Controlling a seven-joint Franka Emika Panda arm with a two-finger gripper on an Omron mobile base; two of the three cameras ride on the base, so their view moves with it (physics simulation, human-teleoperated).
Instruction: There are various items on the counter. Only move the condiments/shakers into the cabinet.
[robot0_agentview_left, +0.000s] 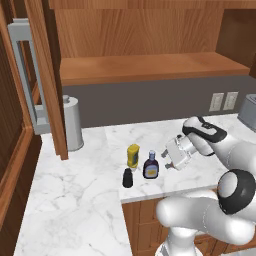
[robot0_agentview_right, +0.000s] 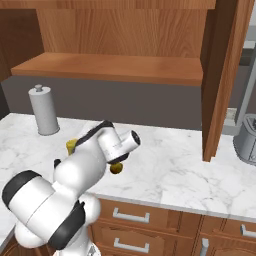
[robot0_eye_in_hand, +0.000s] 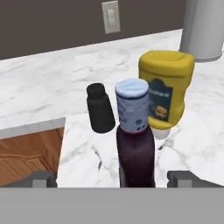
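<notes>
The dark bottle (robot0_eye_in_hand: 135, 146) with a blue cap and pale label stands on the white marble counter (robot0_eye_in_hand: 39, 94), just ahead of my fingertips (robot0_eye_in_hand: 43, 179). My gripper (robot0_eye_in_hand: 117, 179) is open and level with the bottle's lower body, not closed on it. Behind the bottle are the short black shaker (robot0_eye_in_hand: 99, 109) on the left and the yellow squeeze bottle (robot0_eye_in_hand: 166, 89) on the right. In the left base view the gripper (robot0_agentview_left: 166, 159) sits just right of the dark bottle (robot0_agentview_left: 151, 166), with the yellow bottle (robot0_agentview_left: 133, 155) and black shaker (robot0_agentview_left: 128, 178) beyond. A small yellow-brown part of the dark bottle peeks from under my hand.
The tall steel canister (robot0_agentview_left: 72, 122) stands at the back left of the counter. Above is the wooden cabinet shelf (robot0_agentview_left: 150, 67), its door (robot0_agentview_left: 47, 75) swung open with a long grey handle (robot0_agentview_left: 24, 75). Wall outlets (robot0_agentview_left: 223, 101) and a grey appliance (robot0_agentview_right: 246, 140) lie to the right.
</notes>
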